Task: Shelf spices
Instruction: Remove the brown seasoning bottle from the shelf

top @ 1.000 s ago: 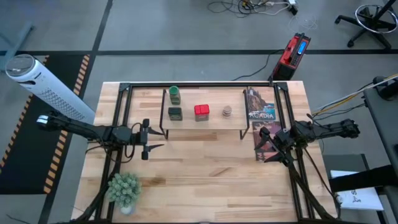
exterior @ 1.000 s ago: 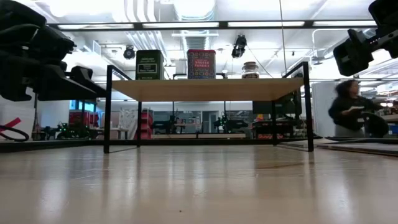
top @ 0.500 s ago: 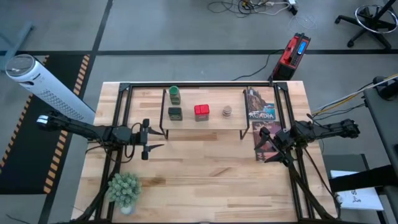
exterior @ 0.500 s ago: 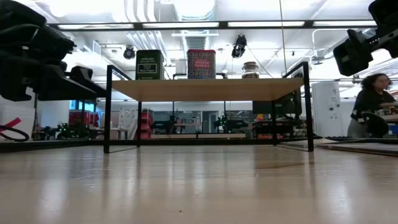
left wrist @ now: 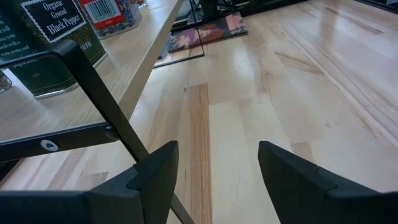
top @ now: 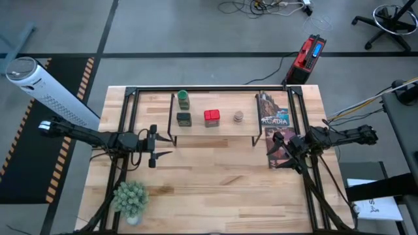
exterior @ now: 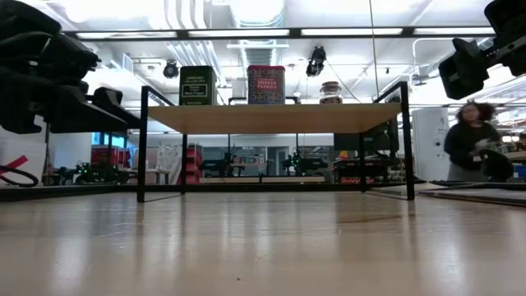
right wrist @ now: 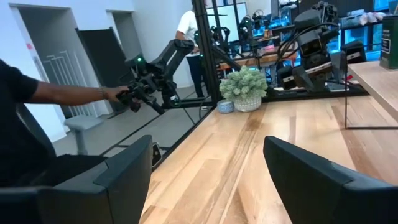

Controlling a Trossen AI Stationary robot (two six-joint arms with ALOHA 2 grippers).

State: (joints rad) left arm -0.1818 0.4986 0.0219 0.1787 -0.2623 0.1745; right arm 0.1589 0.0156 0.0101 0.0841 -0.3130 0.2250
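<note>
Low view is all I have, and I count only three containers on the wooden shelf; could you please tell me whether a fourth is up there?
Observer: Yes. A green-capped jar stands on the light-wood shelf, directly behind the dark square tin, which hides it from you.
Operator: Thanks. Is either gripper holding anything?
Observer: No. The left gripper is open and empty, just off the shelf's front left corner.
Operator: And the right one?
Observer: The right gripper is open too, above a colourful booklet lying right of the shelf.
</note>
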